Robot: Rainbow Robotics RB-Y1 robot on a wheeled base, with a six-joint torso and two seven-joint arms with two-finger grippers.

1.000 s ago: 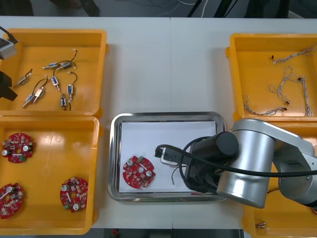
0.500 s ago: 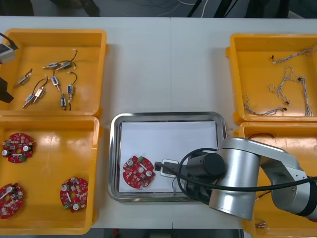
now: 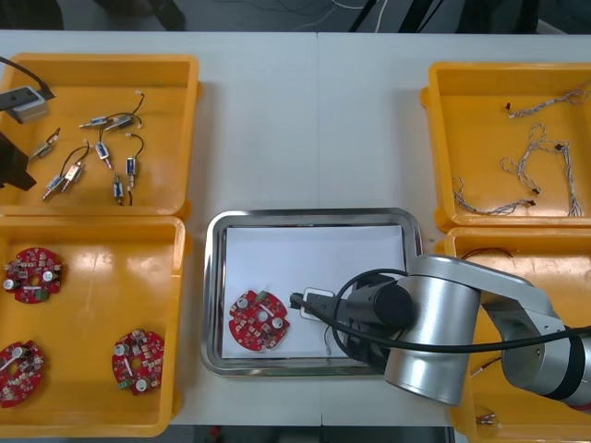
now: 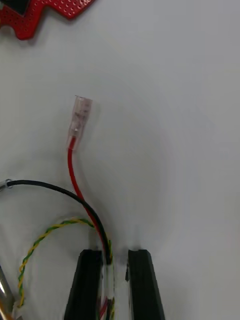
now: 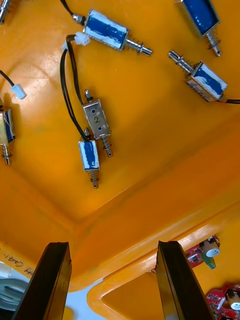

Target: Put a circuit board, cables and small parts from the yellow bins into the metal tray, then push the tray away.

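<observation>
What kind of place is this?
Probably a workshop or lab for electronics: yellow bins hold red circuit boards and small metal parts, the right gripper is letting go of cables in a metal tray, and the left gripper hangs open above the parts.

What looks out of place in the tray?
Nothing stands out. The circuit board lies flat in the metal tray; the right gripper is letting go of cables over its white inside. The left gripper hangs open over small metal parts.

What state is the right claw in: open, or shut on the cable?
Opening, partly open now: the right claw is letting go of the red and yellow cable between its fingers.
</observation>
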